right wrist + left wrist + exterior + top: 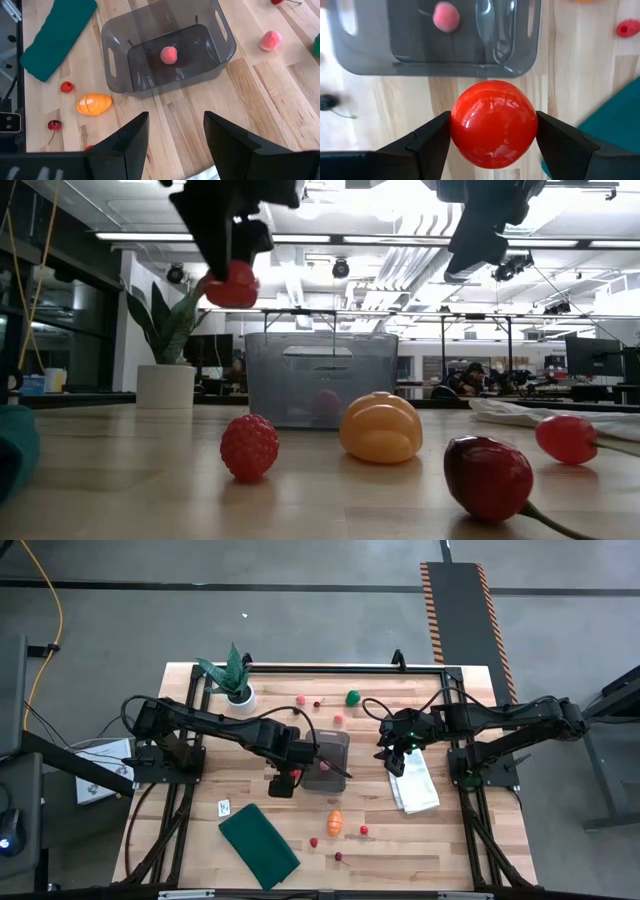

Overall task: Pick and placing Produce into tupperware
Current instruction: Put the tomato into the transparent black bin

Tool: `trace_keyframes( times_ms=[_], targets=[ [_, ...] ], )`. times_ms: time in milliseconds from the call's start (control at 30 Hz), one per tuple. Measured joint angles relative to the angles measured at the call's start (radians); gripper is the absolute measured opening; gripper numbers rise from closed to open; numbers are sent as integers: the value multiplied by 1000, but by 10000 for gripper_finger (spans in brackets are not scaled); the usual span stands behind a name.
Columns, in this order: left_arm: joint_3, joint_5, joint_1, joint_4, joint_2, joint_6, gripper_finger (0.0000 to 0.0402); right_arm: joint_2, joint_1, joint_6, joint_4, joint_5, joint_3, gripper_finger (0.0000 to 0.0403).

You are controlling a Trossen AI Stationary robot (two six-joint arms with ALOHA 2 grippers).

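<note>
Left wrist view: red ball (pixel 494 124) between left gripper (pixel 492 142) jaws, beside tupperware (pixel 437 62).

- Floor (pixel 300 620): grey concrete; yellow cable (pixel 50 600) along one side.
- Hazard-striped mat (pixel 462 610) beyond the table (pixel 420 840).
- Ceiling (pixel 380 240): white, exposed ducts, strip lights.
- Monitors (pixel 590 358) and a seated person (pixel 462 378) behind.

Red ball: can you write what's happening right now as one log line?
left gripper: shut on red ball, beside tupperware | right gripper: open, empty | tupperware: one pink piece
</note>
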Motion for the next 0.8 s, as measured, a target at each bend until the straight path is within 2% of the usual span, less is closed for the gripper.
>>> trace_keyframes(
  times_ms=[233,467,800],
  targets=[
    [70,-41,6,1,0,0,259,0,0,-4,38,0,0,181],
    [109,-38,55,12,0,-3,259,0,0,3,76,-9,0,181],
    [111,15,133,136,0,25,259,0,0,11,77,-18,0,181]
  ],
)
